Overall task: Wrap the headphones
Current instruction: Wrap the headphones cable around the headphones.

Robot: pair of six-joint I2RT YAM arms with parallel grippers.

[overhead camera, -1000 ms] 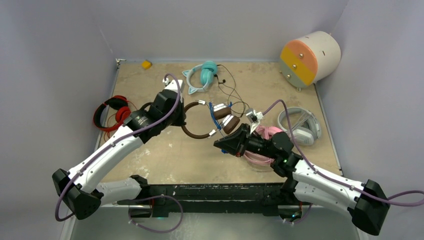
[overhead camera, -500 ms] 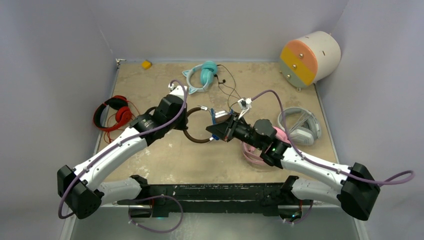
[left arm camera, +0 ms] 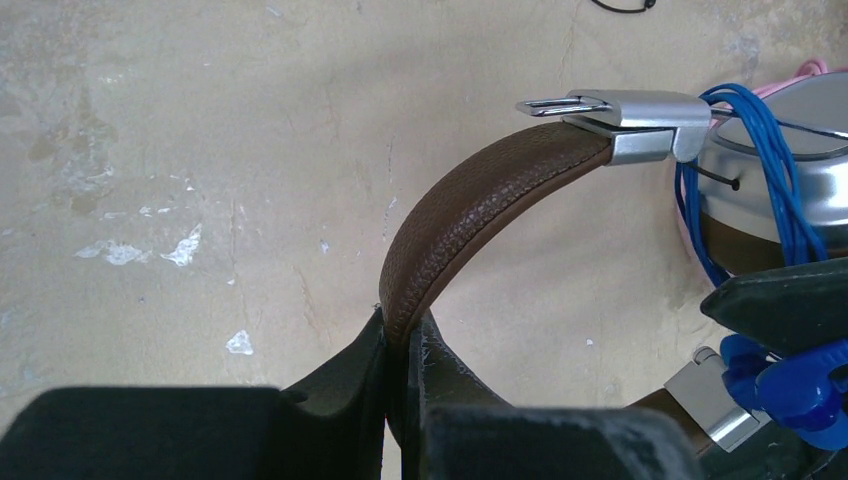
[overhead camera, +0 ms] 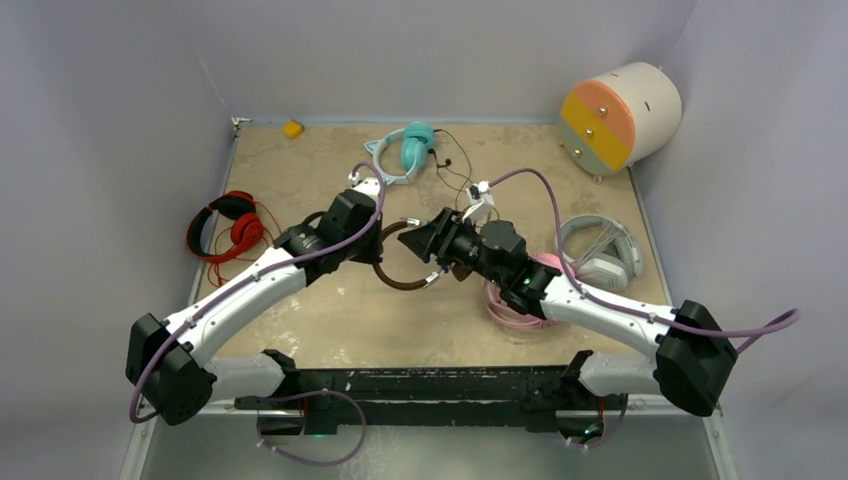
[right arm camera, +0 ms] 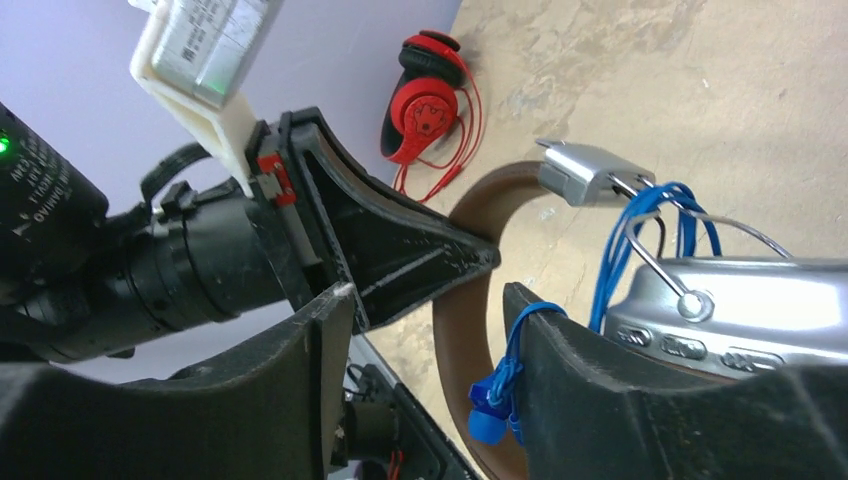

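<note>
The brown headphones (overhead camera: 393, 278) are held up over mid-table, with a leather headband (left arm camera: 470, 215), silver cups (left arm camera: 790, 150) and a blue cord (left arm camera: 760, 190) wound round the cups. My left gripper (left arm camera: 405, 335) is shut on the headband, which stands edge-up between its fingers. My right gripper (right arm camera: 428, 295) is open and faces the left one, with the headband (right arm camera: 458, 350) beyond its fingertips. The cord's blue plug (right arm camera: 490, 415) hangs from a loop over its right finger (right arm camera: 560, 340). The pink pair (overhead camera: 510, 312) lies under the right arm. The grey-white pair (overhead camera: 600, 255) lies to its right.
Red headphones (overhead camera: 228, 225) lie at the left edge and a teal cat-ear pair (overhead camera: 405, 150) with a thin black cable lies at the back. A cream, orange and yellow drum (overhead camera: 620, 115) stands at the back right. A small yellow piece (overhead camera: 292, 128) sits in the far left corner.
My right gripper has swung left and back over the brown headphones, close to the left gripper, and has opened. The left gripper moved slightly right with the headband.
</note>
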